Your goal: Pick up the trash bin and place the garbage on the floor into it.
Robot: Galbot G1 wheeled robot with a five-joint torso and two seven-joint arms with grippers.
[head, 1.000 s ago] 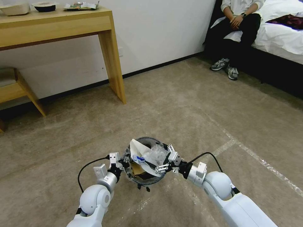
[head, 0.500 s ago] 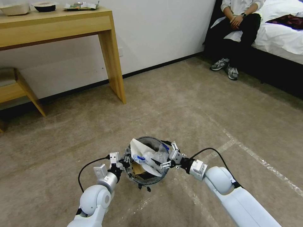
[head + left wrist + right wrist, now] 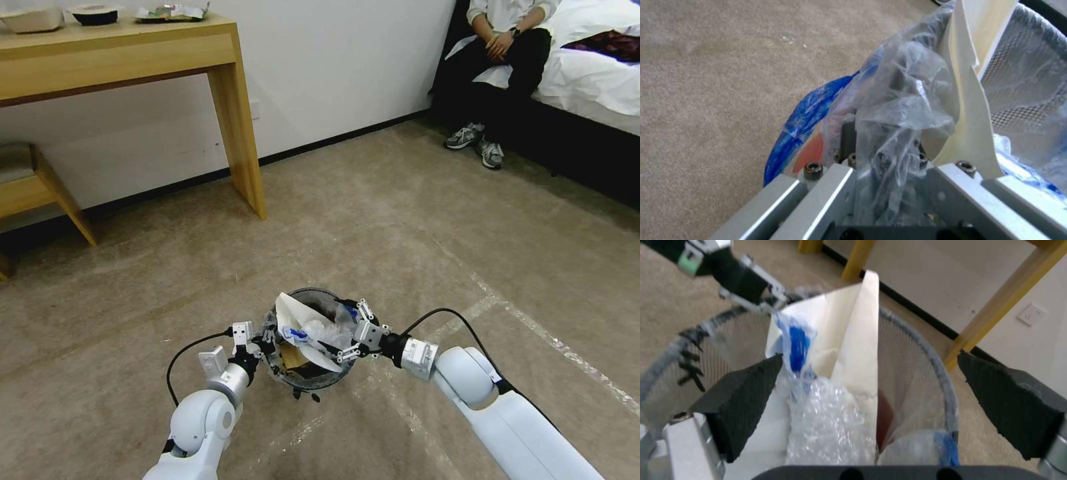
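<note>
Carpet [image 3: 400, 220] bare beyond bin [image 3: 313, 381].

Both arms reach forward and inward, left gripper [image 3: 264, 341] clamped, right gripper [image 3: 352, 331] with fingers [image 3: 742, 400] spread.

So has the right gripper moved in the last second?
Yes. The right gripper, open, has dropped a little and turned, still over the garbage in the trash bin.
</note>
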